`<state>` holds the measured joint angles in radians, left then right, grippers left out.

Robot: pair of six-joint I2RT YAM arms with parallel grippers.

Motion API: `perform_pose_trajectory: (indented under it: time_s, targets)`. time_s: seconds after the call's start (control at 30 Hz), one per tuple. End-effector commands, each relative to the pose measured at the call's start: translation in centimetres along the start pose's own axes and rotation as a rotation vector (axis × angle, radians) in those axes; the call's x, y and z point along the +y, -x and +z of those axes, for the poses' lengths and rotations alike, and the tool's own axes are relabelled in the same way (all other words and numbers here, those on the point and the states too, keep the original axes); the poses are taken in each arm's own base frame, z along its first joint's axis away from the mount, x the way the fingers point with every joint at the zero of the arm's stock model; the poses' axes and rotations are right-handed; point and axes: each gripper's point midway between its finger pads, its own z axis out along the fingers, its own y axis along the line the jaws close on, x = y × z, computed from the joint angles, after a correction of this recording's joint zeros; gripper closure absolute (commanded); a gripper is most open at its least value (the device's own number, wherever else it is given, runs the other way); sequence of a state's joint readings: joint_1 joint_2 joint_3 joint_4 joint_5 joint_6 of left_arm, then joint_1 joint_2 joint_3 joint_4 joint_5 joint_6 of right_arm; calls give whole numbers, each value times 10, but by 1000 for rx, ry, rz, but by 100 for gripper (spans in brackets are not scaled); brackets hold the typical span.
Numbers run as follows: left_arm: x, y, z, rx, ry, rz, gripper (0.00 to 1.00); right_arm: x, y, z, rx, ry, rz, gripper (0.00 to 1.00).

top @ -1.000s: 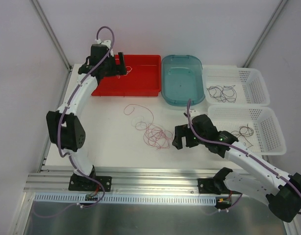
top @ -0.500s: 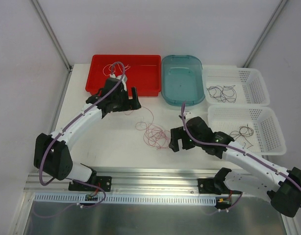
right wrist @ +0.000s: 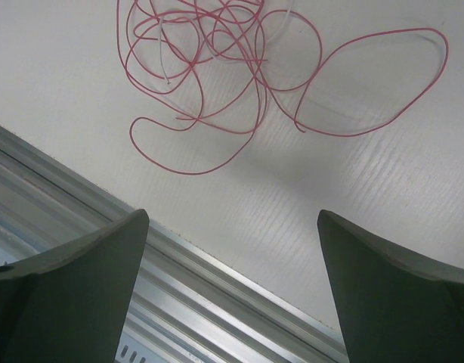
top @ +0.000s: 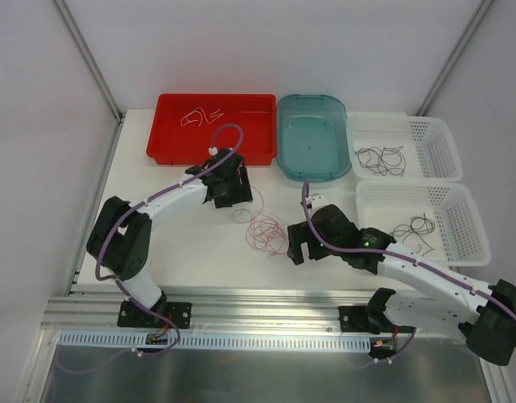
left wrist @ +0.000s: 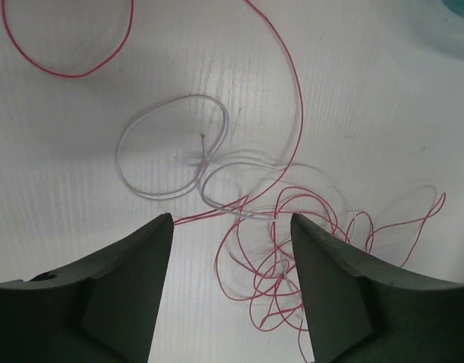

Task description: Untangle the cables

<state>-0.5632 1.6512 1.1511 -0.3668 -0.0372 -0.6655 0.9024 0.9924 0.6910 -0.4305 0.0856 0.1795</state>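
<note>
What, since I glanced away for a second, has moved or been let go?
The left gripper swung from over the red tray, leaving a pale wire there, back to the red-and-white wire tangle, jaws narrowing. The right gripper edged left toward the tangle, still open. Teal tub, far basket and near basket stayed put.

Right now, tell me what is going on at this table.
Two robot arms are sorting out a tangle of thin red and white wires lying on the table. The left gripper hovers over it with jaws apart, holding nothing; the right gripper hangs wide open beside it. A pale wire lies in the red tray; black wires lie in two baskets.
</note>
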Motion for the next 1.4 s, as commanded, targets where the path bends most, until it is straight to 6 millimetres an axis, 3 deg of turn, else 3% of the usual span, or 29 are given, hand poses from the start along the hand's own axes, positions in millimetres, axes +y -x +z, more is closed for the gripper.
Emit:
perform_pose_trajectory:
  time_s: [0.0, 0.13, 0.4, 0.93, 1.03, 1.23, 1.37]
  targets:
    - [-21, 15, -3, -85, 8, -112, 37, 3, 18, -5, -61, -11, 5, 0]
    - [-30, 11, -6, -124, 29, -200, 51, 0, 16, -4, -67, -23, 1, 1]
    - [-32, -6, 2, -141, 76, -374, 57, -8, 8, -6, -71, -36, -6, 0]
    - [-25, -19, 31, -97, 145, -431, 72, -19, -1, -11, -80, -64, -14, 1]
    - [-25, -16, 30, -109, 147, -422, 75, -20, -1, -10, -81, -67, -14, 0]
    - [-24, -15, 24, -119, 141, -403, 95, -20, -1, -9, -79, -70, -16, 0]
    - [-29, -5, 0, -157, 102, -336, 100, -17, 1, -7, -77, -61, -16, 0]
